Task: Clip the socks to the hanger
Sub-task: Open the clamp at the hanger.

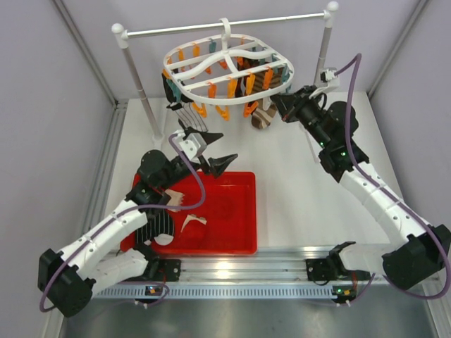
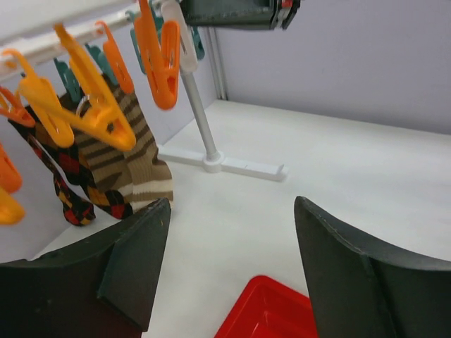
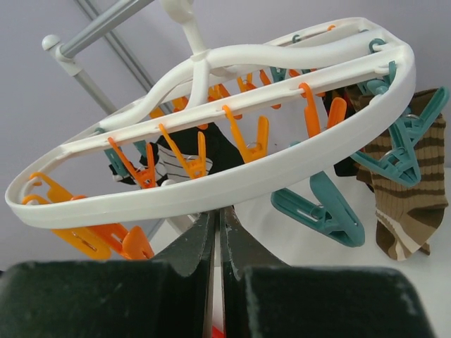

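Left gripper (image 1: pixel 215 149) hovers with dark fingers spread wide and holding nothing, above the far edge of a red tray (image 1: pixel 236 248), just below the hanger's near-left side. Right gripper (image 3: pixel 217 224) has its fingers pressed together, tips right under the hanger (image 3: pixel 211 184) rim; whether they touch it cannot be told.

The hanger is a white, smooth plastic frame, a rounded rectangle with curved cross bars, hung by its hook from a white rod (image 1: pixel 225 25). Orange clips (image 2: pixel 158 60) and teal clips (image 3: pixel 317 208) dangle loosely beneath it.

Three socks are clipped on: a brown sock (image 3: pixel 409 190), ribbed and striped, a red sock (image 2: pixel 70 176) with a diamond pattern, and a black sock (image 3: pixel 176 163) with white stripes. More socks (image 1: pixel 169 229), soft and crumpled, lie in the tray's near-left corner, partly under the left arm.

Likely risks: the hanger swings freely, so a nudge from the right gripper could tilt it or lift it off the rod. Hard, slick plastic may slip between fingers. Clips twist on their loops and crowd together, so wide fingers could snag a neighbour or tug a hung sock loose. Limp fabric may fold or drop before a clip closes on it
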{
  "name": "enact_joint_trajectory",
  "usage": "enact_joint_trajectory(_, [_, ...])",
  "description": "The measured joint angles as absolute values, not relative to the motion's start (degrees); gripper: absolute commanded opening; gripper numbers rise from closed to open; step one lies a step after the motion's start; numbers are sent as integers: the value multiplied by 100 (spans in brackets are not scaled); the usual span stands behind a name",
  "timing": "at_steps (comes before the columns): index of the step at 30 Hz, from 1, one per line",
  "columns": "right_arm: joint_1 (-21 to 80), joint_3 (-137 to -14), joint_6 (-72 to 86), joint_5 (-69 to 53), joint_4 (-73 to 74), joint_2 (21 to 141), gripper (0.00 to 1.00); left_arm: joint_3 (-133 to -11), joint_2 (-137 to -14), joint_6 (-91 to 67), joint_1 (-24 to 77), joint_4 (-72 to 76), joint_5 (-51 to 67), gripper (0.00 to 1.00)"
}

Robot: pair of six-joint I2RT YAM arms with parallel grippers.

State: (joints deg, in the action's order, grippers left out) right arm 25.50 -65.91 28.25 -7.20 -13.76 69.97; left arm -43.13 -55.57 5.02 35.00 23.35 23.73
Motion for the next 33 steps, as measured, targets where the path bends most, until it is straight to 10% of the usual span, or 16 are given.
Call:
enact_joint_trajectory(12, [2639,-6871,3168,-937,-1105,6941,0,-5529,-6366,386,4661,2585,1811,54])
enact_joint_trajectory(33, [2652,-6869,3435,-1203,-805,6632,0,-6565,-7865,316,5107,2716,-513,47])
